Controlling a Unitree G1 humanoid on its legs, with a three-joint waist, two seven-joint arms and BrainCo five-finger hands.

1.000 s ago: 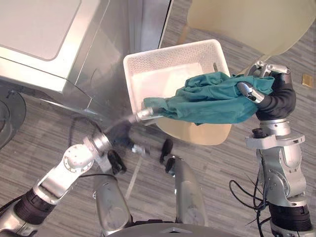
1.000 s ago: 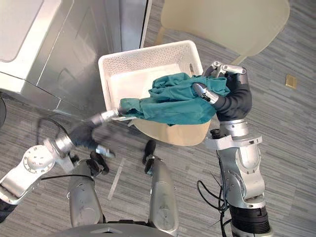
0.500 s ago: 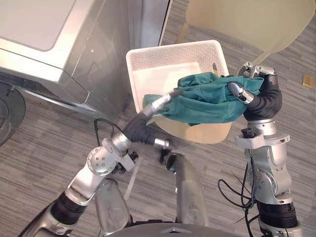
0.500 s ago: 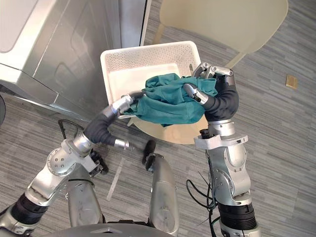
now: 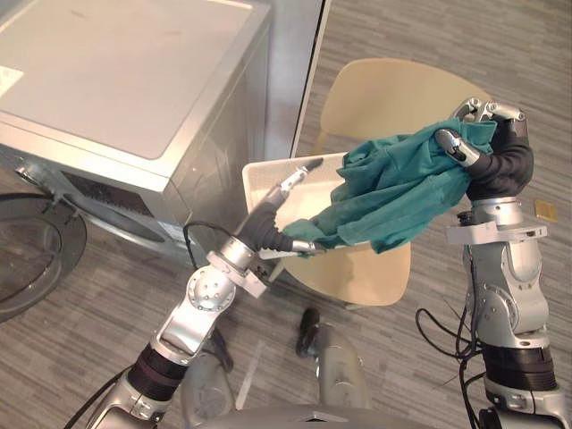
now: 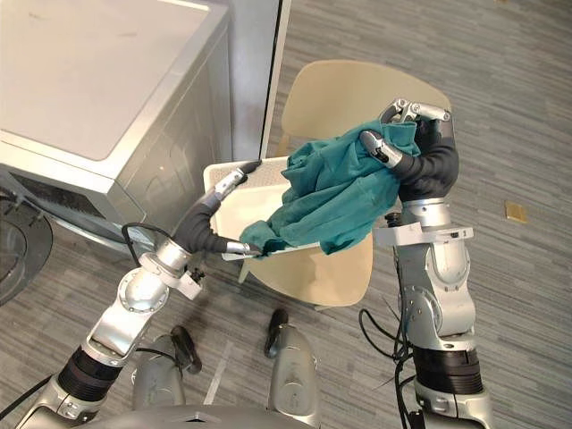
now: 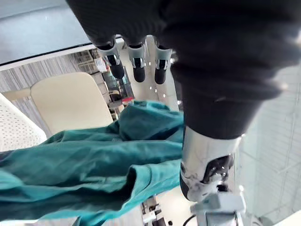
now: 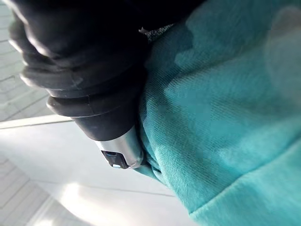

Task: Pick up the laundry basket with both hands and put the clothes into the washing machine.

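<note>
The white laundry basket [image 6: 255, 201] rests on the chair, held by neither hand; the left hand [image 5: 288, 185], fingers spread open, is by the lower end of the draped teal garment, and the right hand [image 5: 454, 146], curled over the garment, holds it up.

Cream plastic chair [image 5: 386, 96] sits right of centre, rounded backrest up top and the seat poking out lower down around mid-frame. The floor [image 5: 98, 349] is that grey striped plank-look stuff, all across the bottom and up the right side. There's a little tan square [image 5: 544, 211] lying flat on it near the right edge, well apart from the chair, no idea what it is. Top middle, a pale vertical panel [image 5: 295, 54] with a dark edge strip runs down just left of the backrest.
</note>
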